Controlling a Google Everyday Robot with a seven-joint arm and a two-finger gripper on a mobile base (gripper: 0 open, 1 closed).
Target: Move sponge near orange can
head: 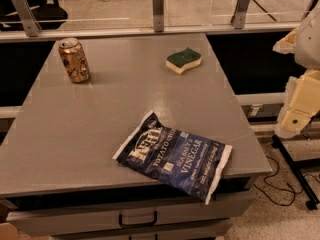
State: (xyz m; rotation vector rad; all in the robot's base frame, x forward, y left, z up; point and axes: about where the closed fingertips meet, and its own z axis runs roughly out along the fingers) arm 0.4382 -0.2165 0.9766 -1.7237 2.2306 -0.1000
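The sponge (pixel 183 60), dark green on top with a pale yellow base, lies flat on the grey table (pixel 100 129) at the far right. The orange can (pixel 74 60) stands upright at the far left of the table, about a table's half-width from the sponge. My gripper (pixel 299 115) hangs at the right edge of the view, off the table's right side and well apart from the sponge. It holds nothing that I can see.
A blue potato chip bag (pixel 175 155) lies at the table's front right, overhanging the front edge. A glass barrier with metal posts (pixel 158 1) runs along the far edge. A drawer handle (pixel 137 219) sits below the front. Cables and a stand leg (pixel 295 171) are on the floor at right.
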